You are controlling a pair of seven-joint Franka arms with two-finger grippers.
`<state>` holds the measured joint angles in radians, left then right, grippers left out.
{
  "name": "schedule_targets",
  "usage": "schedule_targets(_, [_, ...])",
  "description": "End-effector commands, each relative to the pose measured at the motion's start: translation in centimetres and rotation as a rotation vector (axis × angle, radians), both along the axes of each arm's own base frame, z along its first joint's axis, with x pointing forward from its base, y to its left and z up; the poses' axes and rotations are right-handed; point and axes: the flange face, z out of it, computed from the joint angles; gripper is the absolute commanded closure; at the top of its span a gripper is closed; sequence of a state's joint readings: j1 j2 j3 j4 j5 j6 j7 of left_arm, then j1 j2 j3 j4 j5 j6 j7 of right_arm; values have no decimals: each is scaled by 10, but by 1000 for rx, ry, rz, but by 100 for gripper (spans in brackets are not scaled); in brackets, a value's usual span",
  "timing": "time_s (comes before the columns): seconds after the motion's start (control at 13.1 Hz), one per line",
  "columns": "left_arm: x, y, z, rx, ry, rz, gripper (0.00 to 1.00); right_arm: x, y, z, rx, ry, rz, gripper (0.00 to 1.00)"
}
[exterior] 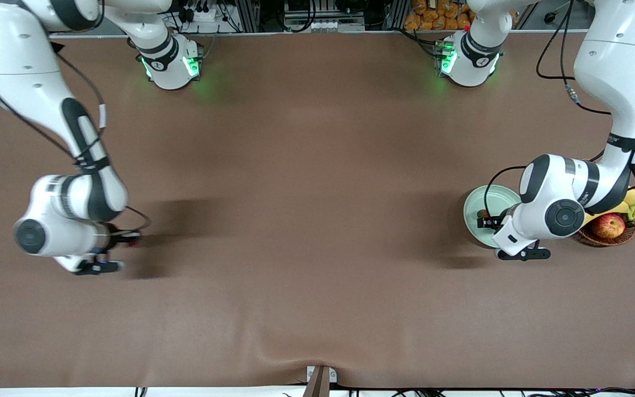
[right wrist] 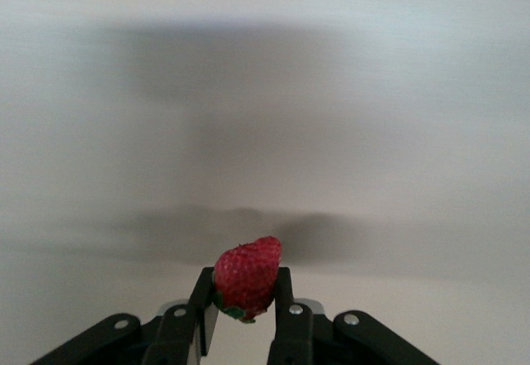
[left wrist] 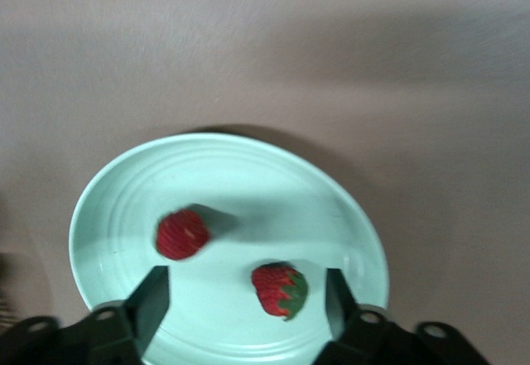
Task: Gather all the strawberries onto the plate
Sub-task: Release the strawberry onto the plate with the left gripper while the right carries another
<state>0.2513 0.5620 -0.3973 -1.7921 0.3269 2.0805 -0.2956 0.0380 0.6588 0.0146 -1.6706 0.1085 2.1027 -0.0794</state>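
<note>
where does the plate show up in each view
Front view: the plate lies at the left arm's end of the table, beside the wicker basket, partly covered by the left gripper.
Left wrist view: the plate fills the lower middle, under the open left gripper, with two strawberries on it.
Right wrist view: not in it.
Shared landmark: the brown table cover, seen around the plate.
</note>
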Motion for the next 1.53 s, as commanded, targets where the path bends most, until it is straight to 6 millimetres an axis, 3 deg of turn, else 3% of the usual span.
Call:
schedule_targets(0.0, [-4, -41, 44, -33, -48, 13, 0, -18, 113, 10, 117, 56, -10, 100])
schedule_targets(0.15, [-6, -80, 60, -87, -58, 79, 0, -35, 192, 15, 290, 102, -78, 100])
schedule_targets(0.31, [-9, -111, 60, -102, -63, 126, 0, -61, 264, 14, 401, 161, -146, 100])
schedule_targets(0.61, [-19, -186, 50, -101, -68, 217, 0, -94, 376, 4, 395, 64, -239, 100])
schedule_targets(0.76, [-23, -202, 37, -105, -73, 227, 0, -110, 427, -2, 392, 24, -328, 100])
schedule_targets(0.92, [-25, -204, 26, -106, -60, 236, 0, -124, 463, -9, 388, 5, -411, 98])
schedule_targets(1.07, [-26, -217, 19, -125, -72, 267, 0, -139, 487, -22, 393, -20, -409, 88])
schedule_targets(1.22, [-30, -237, 13, -148, -87, 311, 0, -151, 505, -33, 400, -51, -392, 70])
schedule_targets(1.38, [-34, -251, 10, -170, -100, 337, 0, -152, 507, -32, 408, -65, -397, 57])
schedule_targets(1.45, [-38, -260, 6, -175, -99, 342, 0, -148, 503, -32, 410, -64, -406, 40])
